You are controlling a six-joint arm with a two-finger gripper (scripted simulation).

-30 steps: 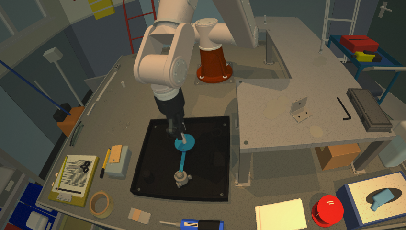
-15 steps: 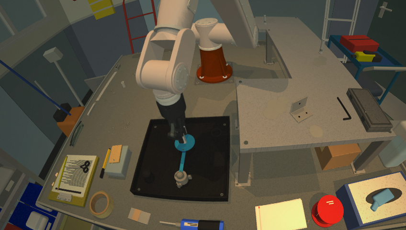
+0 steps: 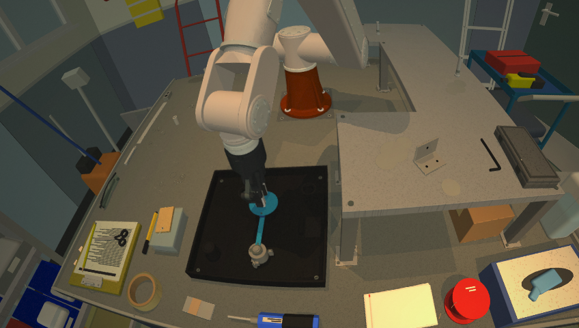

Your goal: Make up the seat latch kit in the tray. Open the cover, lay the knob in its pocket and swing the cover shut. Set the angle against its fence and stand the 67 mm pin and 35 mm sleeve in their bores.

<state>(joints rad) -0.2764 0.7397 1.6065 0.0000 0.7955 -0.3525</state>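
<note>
The blue cover (image 3: 263, 204) is a round disc on a thin arm that runs down to a grey pivot hub (image 3: 259, 253) near the front of the black tray (image 3: 262, 225). My gripper (image 3: 255, 197) hangs over the disc's left rim, partly closed, and holds nothing. The metal angle (image 3: 427, 156) stands on the raised grey table to the right, apart from the tray. A small pale pin or sleeve (image 3: 175, 120) stands on the bench at the back left. The knob is not visible. The pocket at the tray's front left is uncovered.
The raised grey table (image 3: 439, 158) borders the tray's right side, carrying an Allen key (image 3: 491, 156) and a dark case (image 3: 526, 156). Left of the tray lie a grey block (image 3: 168, 231), a pen (image 3: 149, 232), a clipboard (image 3: 105, 256) and a tape roll (image 3: 143, 291).
</note>
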